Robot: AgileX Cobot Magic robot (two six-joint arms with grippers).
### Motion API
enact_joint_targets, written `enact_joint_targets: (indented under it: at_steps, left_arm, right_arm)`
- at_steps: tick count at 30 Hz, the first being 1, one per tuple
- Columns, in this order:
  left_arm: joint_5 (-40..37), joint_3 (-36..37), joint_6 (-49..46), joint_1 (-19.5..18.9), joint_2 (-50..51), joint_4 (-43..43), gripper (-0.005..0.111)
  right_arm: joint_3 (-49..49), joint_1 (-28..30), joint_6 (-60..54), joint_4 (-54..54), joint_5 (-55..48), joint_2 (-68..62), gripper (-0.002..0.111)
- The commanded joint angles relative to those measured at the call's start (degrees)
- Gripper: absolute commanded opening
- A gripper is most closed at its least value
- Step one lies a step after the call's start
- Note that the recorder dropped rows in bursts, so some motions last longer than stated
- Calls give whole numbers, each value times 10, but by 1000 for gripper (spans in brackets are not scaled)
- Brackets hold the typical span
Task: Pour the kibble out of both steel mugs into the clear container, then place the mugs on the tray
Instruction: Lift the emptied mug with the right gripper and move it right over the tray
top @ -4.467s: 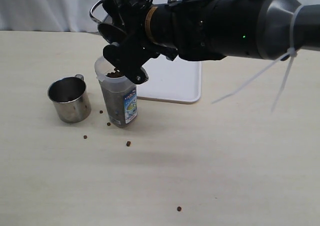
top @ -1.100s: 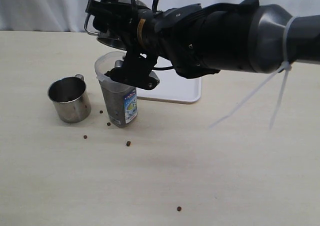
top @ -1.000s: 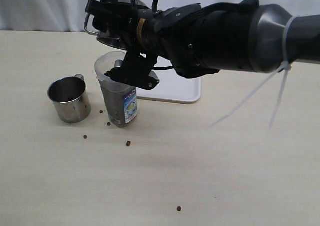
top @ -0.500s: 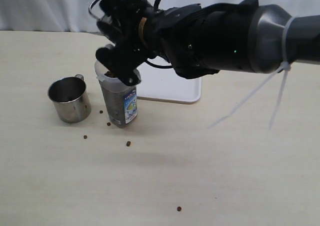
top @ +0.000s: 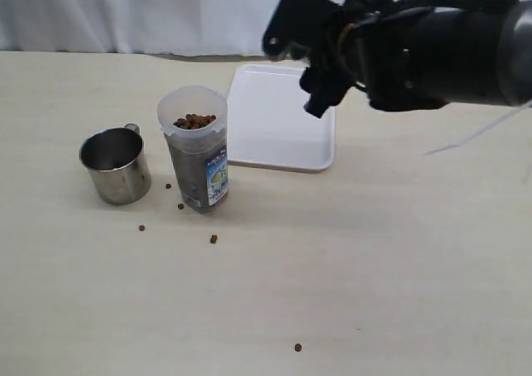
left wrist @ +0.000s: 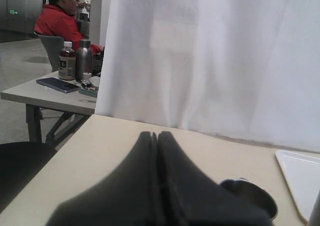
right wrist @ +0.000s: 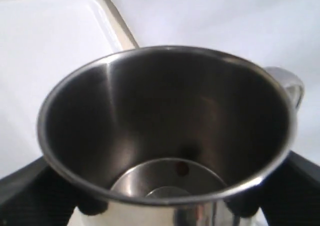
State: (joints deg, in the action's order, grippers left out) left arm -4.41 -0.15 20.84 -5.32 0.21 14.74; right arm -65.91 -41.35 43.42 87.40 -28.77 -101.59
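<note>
Right claw [top: 304,56] moved mug [right wrist: 165,136] over tray [top: 278,135]

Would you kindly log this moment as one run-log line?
right gripper: holds steel mug aloft near tray | left gripper: shut | clear container: kibble near rim | second mug: on table

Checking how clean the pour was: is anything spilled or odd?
Yes. Loose kibble lies scattered on the table beside the clear container, one pellet far off; what looks like another sits in the held steel mug.
</note>
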Motion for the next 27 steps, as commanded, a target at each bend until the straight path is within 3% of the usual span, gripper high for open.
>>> enact_joint_targets:
  at_steps: [1, 3, 7, 27]
  left_arm:
    - [3, 1, 2, 0, -2, 1, 0]
    - [3, 1, 2, 0, -2, 1, 0]
    - [3, 1, 2, 0, -2, 1, 0]
    - [3, 1, 2, 0, -2, 1, 0]
  right_arm:
    - [31, 131, 320, 116, 170, 5, 5]
    - [13, 181, 422, 125, 233, -27, 5]
    - [-44, 219, 443, 125, 246, -108, 5]
    - [-307, 219, 474, 93, 329, -330, 5]
